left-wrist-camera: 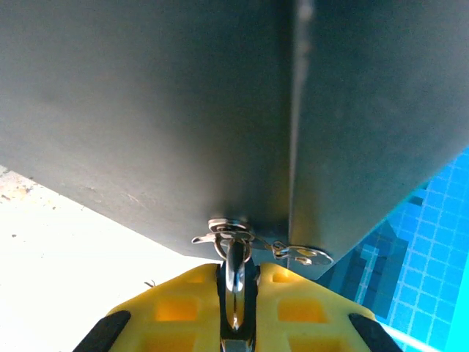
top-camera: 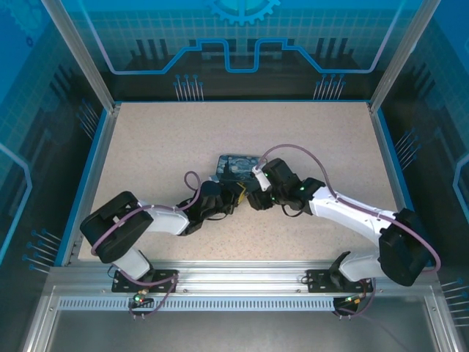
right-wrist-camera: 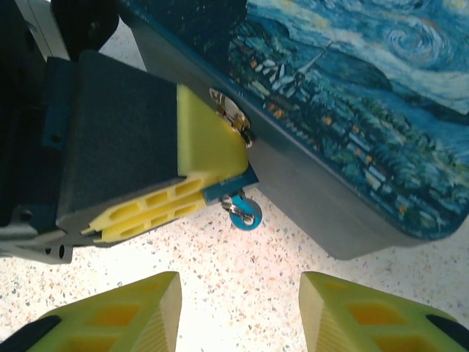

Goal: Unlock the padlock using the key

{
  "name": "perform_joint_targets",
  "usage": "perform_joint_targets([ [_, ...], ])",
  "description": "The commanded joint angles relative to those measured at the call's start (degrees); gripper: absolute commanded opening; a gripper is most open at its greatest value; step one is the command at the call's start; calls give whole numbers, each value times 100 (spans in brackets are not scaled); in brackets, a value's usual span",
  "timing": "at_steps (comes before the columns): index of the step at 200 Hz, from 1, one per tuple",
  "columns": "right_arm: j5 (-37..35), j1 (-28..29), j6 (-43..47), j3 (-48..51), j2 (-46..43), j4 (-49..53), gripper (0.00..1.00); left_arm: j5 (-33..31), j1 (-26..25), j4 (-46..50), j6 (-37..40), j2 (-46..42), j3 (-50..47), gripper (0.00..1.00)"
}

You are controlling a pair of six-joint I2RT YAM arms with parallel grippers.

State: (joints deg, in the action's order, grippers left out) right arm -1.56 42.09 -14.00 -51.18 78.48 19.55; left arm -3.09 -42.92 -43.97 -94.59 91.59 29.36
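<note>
The small bluish padlock [right-wrist-camera: 230, 188] sits pinched between the yellow fingers [right-wrist-camera: 198, 147] of my left gripper [top-camera: 238, 196], right against the grey side wall of the Starry Night box [right-wrist-camera: 352, 95]. In the left wrist view the padlock [left-wrist-camera: 234, 282] is a shiny metal piece clamped between the shut pads, under the box's metal hasp [left-wrist-camera: 223, 233]. The key [right-wrist-camera: 245, 213], with a round blue head on a small ring, hangs just below the padlock; its flat head [left-wrist-camera: 304, 255] lies to the right of the hasp. My right gripper [right-wrist-camera: 238, 312] hovers open over bare table, a short way from the key.
The box [top-camera: 238, 167] lies mid-table, with both grippers meeting at its near edge. My right gripper [top-camera: 256, 199] faces the left one closely. Blue rails and the glass enclosure ring the speckled table [top-camera: 146, 147], which has free room on all sides of the box.
</note>
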Motion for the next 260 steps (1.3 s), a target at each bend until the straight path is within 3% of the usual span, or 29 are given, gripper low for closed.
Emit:
perform_joint_targets([
  [1, -87, 73, 169, -212, 158, -87, 46, 177, 38, 96, 21, -208, 201, 0],
  [95, -21, 105, 555, -327, 541, -39, 50, 344, 131, 388, 94, -282, 342, 0],
  [170, -131, 129, 585, -447, 847, -153, 48, 409, 151, 456, 125, -286, 396, 0],
  [216, -163, 133, 591, -633, 1060, -180, 44, 433, 149, 522, 165, -296, 421, 0],
  [260, -114, 99, 539, -701, 1157, -231, 28, 461, 144, 535, 169, -282, 415, 0],
])
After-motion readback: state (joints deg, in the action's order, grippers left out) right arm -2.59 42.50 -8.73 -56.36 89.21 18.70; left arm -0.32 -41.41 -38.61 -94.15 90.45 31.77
